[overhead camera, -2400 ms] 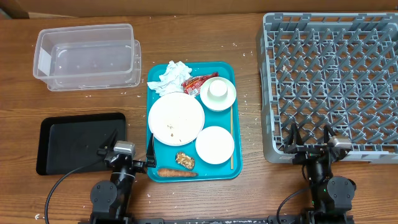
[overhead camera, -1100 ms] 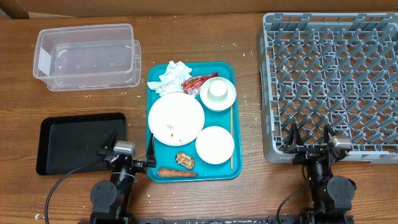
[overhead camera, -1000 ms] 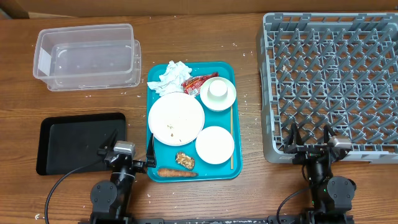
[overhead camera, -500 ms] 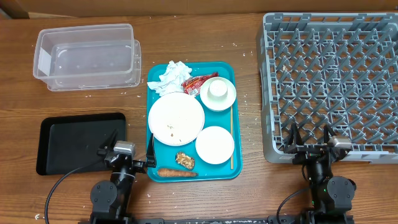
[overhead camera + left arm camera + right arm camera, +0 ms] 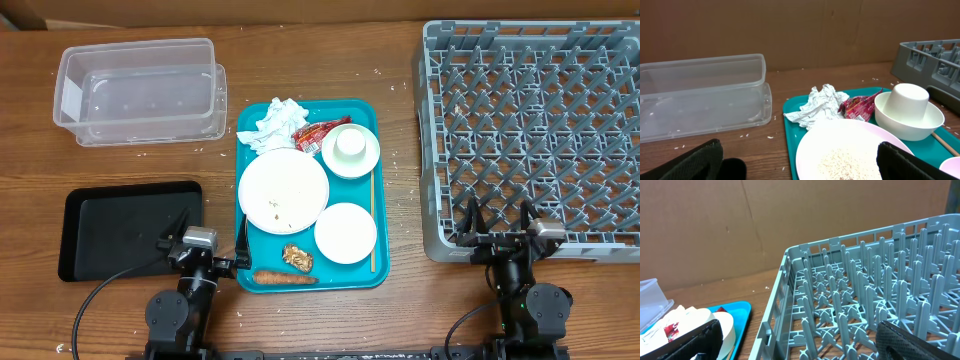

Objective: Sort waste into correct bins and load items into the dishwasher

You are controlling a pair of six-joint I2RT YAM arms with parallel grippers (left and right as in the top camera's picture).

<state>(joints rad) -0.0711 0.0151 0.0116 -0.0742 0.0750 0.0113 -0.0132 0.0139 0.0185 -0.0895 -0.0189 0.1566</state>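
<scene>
A crumpled white paper napkin [image 5: 820, 105] and glossy red snack wrapper [image 5: 860, 106], its print unreadable, lie on a teal plastic tray [image 5: 791, 131] ahead of the wide-spread, empty fingers of the left gripper [image 5: 205, 238]. The right gripper [image 5: 498, 222], equally wide and empty, faces the pegged grey plastic dish rack [image 5: 865, 310]. Beneath is a wood-grain table [image 5: 400, 300], behind a cardboard backdrop [image 5: 790, 30].

A strip of bare worktop [image 5: 402, 200] runs toward 12 o'clock between the teal tray [image 5: 340, 275] and the grey rack [image 5: 530, 120]. At the tray's 9 o'clock, open wood lies between the clear tub [image 5: 140, 90] and the black tray [image 5: 120, 225].
</scene>
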